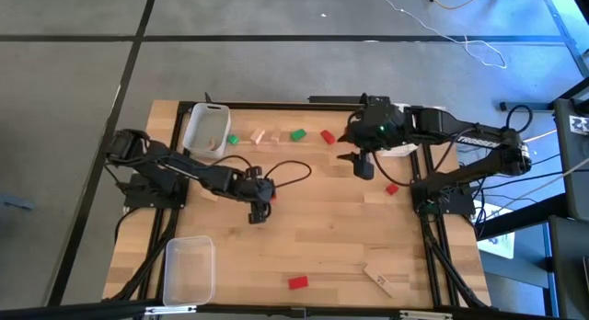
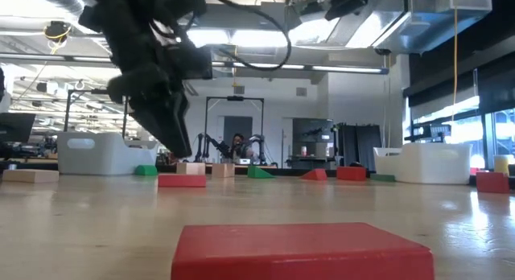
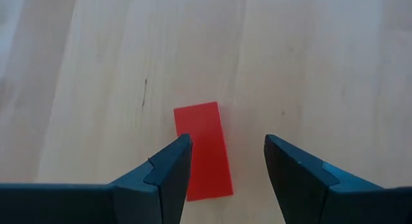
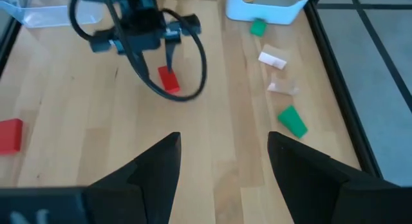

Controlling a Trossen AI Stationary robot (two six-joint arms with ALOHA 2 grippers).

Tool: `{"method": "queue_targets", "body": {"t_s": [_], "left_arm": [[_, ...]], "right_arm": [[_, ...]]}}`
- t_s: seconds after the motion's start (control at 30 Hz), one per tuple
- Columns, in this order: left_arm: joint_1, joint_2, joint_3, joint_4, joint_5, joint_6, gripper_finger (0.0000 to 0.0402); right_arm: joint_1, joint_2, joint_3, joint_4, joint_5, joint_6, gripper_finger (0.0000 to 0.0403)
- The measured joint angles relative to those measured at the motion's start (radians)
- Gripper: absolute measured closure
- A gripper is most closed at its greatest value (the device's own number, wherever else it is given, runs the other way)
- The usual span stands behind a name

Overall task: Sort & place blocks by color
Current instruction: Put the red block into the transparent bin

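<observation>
The left gripper (image 3: 225,163) is held over a red block (image 3: 203,150) on the desk (image 1: 322,237), fingers spread astride it. The right gripper (image 4: 222,163) is raised, fingers spread, empty.

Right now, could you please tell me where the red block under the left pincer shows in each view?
High view: red block under left pincer, table centre-left.
Low view: flat red block beside the dark fingers.
Left wrist view: centre, between open fingers.
Right wrist view: upper middle.
Shared landmark: left pincer.
</observation>
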Motion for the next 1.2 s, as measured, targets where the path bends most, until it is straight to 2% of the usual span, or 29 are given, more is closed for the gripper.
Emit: {"method": "queue_targets", "body": {"t_s": [0.23,0.4,0.7,1.03,1.2], "left_arm": [[0.004,0.042,0.0,0.004,-0.077,-0.007,0.0213],[0.015,0.082,0.0,0.009,-0.038,-0.008,0.0213],[0.016,0.136,0.003,0.031,-0.042,-0.008,0.0213],[0.016,0.141,0.002,0.035,-0.043,-0.003,0.0214],[0.016,0.142,0.001,0.025,-0.037,-0.002,0.0243]], "right_arm": [[0.011,0.0,0.0,0.001,0.001,0.001,0.017],[0.01,0.0,0.0,0.009,0.002,0.001,0.017],[0.01,0.0,0.0,0.009,0.002,0.004,0.017],[0.01,0.0,0.0,0.009,0.002,0.005,0.017],[0.01,0.0,0.0,0.009,0.002,0.005,0.017]]}}
